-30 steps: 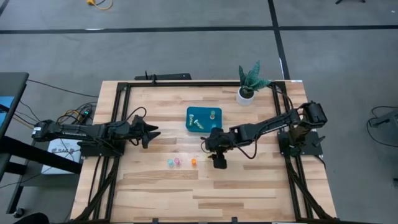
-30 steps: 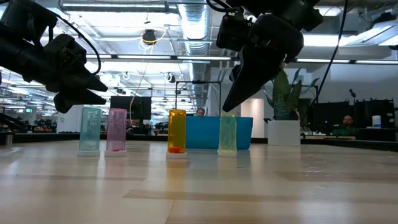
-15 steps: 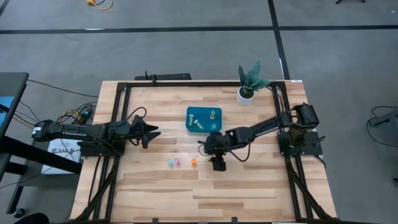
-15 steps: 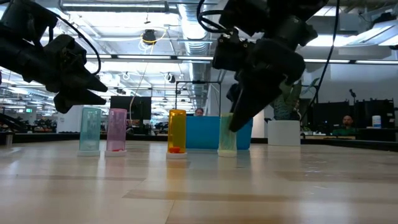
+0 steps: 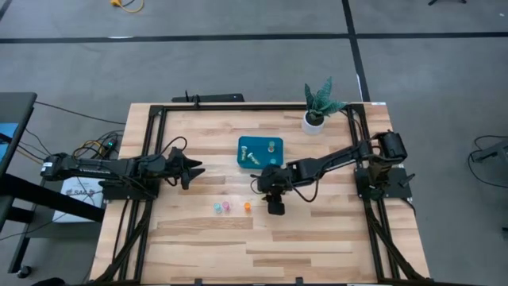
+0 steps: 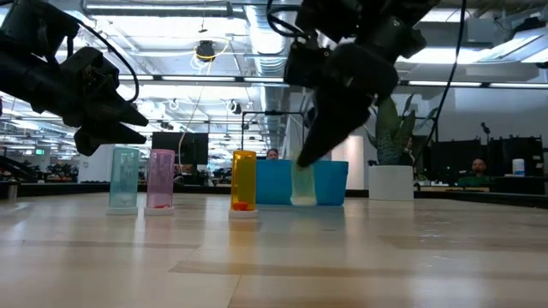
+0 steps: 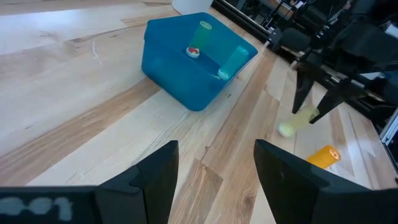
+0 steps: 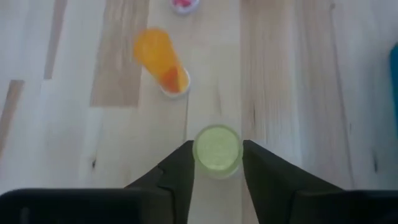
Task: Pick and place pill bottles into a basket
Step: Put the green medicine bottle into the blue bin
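Basket (image 5: pixel 257 150), the teal-blue tray, sits on the wooden table (image 5: pixel 317 238) just behind centre, with the potted plant (image 5: pixel 317 107) in its white pot near the table's far right corner. Two bottles show inside the basket in the left wrist view: a green bottle (image 7: pixel 203 34) standing upright and a blue one (image 7: pixel 232 61) leaning against the wall.

Right arm reaches in from the right edge to the middle of the table, just in front of the basket. The right gripper (image 8: pixel 217 163) is closing its fingers on a pale yellow-green bottle (image 8: pixel 217 149), one on each side of it; in the low view that bottle (image 6: pixel 302 184) is in front of the basket (image 6: pixel 330 181).

Left arm waits at the table's left side, the left gripper (image 7: pixel 214 168) held above the surface with its fingers spread apart and nothing between them.

Three bottles stand in a short row on the table, to the left of the yellow-green one: an orange bottle (image 5: pixel 247 207), then a pink bottle (image 5: pixel 226 206), then a light blue bottle (image 5: pixel 217 208). In the low view they stand upright, the orange one (image 6: pixel 243 181) nearest the right gripper.
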